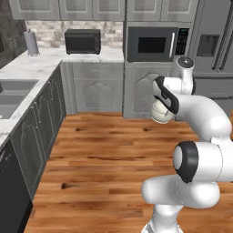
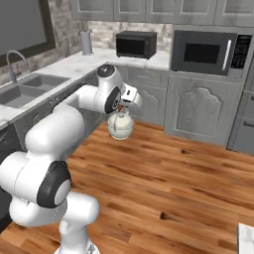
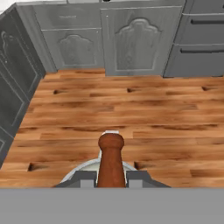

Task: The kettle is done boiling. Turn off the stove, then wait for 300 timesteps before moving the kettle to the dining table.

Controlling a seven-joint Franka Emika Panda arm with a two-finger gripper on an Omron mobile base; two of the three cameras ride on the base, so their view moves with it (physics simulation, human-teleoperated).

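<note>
The small cream-white kettle [image 1: 163, 113] [image 2: 120, 126] hangs in the air above the wooden floor, in front of the grey cabinets. My gripper [image 1: 160, 99] [image 2: 124, 107] [image 3: 110, 177] is shut on the kettle's red-brown handle [image 3: 110, 158], seen from above in the hand view. Just the pale rim of the kettle body [image 3: 85, 168] shows beneath the fingers [image 3: 86, 178]. The stove is out of view.
A marble counter [image 1: 27, 68] with a sink [image 2: 27, 89] runs along the left. A dark toaster [image 1: 82, 41], a paper towel roll [image 1: 31, 43], a built-in microwave [image 1: 152, 44] and a fridge [image 1: 214, 50] stand at the back. A white slab corner [image 2: 246, 239] pokes in; I cannot tell whether it is the dining table.
</note>
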